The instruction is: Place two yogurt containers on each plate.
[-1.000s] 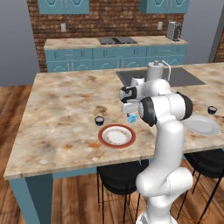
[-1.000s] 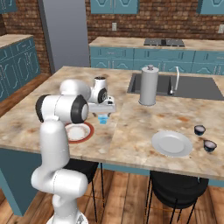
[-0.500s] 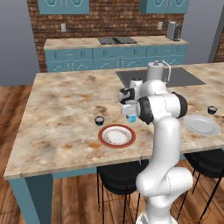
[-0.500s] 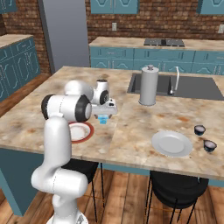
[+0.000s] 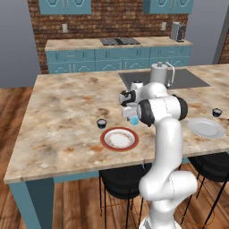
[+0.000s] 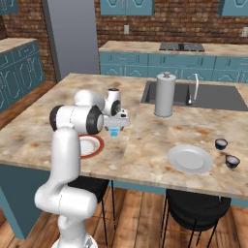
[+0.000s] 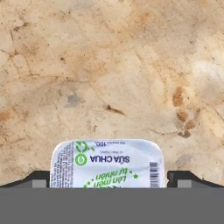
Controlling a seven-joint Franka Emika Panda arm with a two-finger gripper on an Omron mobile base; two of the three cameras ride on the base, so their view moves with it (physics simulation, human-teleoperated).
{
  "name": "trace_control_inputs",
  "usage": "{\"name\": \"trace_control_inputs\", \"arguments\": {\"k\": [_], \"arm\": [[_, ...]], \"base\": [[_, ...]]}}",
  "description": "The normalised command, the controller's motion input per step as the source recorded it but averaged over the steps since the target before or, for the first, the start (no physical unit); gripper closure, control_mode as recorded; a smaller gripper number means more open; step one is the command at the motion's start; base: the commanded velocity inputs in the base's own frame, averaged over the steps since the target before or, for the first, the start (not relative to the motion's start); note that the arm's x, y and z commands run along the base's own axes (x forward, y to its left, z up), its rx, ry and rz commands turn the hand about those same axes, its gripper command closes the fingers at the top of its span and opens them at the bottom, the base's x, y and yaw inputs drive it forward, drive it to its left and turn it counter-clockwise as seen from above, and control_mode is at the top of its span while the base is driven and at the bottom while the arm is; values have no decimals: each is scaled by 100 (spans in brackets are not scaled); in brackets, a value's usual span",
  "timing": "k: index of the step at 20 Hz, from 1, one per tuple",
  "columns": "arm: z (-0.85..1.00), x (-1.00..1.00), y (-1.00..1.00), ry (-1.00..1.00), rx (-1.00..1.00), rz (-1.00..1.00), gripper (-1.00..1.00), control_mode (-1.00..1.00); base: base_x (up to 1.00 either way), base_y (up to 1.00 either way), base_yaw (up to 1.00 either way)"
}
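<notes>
Light-blue boxy yogurt container (image 7: 107, 162) with white foil lid is sitting clamped in the pincer (image 5: 133, 120), a dark finger tip (image 7: 183, 178) pressing each short side, held clear above the marbled beige stone desk (image 5: 67, 112). Hand view is looking straight down at bare desk past the lid, so the cup is hanging upright, lid facing the hand; its long axis is running finger to finger, across the jaws.

Cream round plate with red-brown rim (image 5: 119, 139) is lying just beside and below the pincer, toward the near desk edge. My read: carry step is in hand. To do it well, keep the hand level, shift toward the plate centre, lower until the base is touching, then release; leave room for a second cup.

Dark round cup with pale rim (image 5: 101, 123) is standing on the desk near the plate's far-left edge, off the plate. Plain pale grey round plate (image 6: 190, 159) is lying well apart, with two more dark cups (image 6: 226, 153) beside it, also on the desk.
</notes>
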Motion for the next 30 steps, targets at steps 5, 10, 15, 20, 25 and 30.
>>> {"name": "trace_control_inputs", "arguments": {"k": [5, 10, 15, 20, 25, 30], "arm": [[-9, 0, 0, 0, 1, 0, 100, -100], [3, -16, 0, 0, 0, 0, 100, -100], [52, -68, 3, 4, 0, -5, 100, -100], [27, -84, 28, 2, -3, -3, 100, -100], [-3, -32, 73, 6, -4, 0, 100, -100], [-26, -3, 34, 7, -4, 0, 100, -100]], "base": [[0, 0, 0], [0, 0, 0], [0, 0, 0], [0, 0, 0], [0, 0, 0], [0, 0, 0]]}}
